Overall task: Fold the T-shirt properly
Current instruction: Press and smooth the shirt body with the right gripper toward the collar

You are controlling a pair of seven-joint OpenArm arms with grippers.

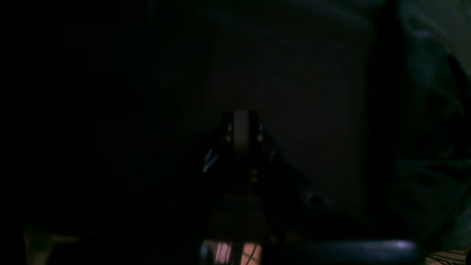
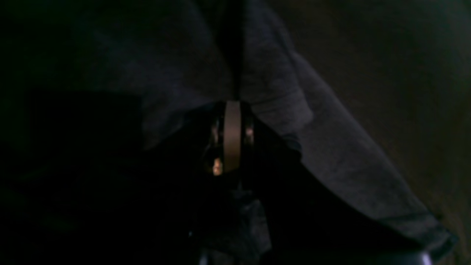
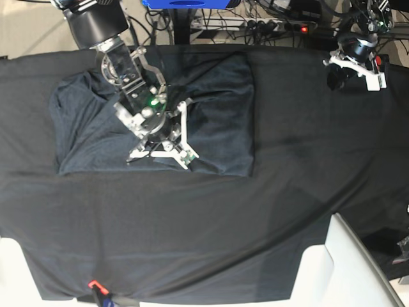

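T-shirt (image 3: 217, 115) on table cloth (image 3: 192, 243)

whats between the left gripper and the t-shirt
Only bare black table cloth lies between the left gripper and the T-shirt, shown in the base view.

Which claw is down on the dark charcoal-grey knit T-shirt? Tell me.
The right claw, on the base view's left, over the dark charcoal-grey knit T-shirt, shut on a fold. The left claw is at the smoother black table cloth's far corner, off the shirt.
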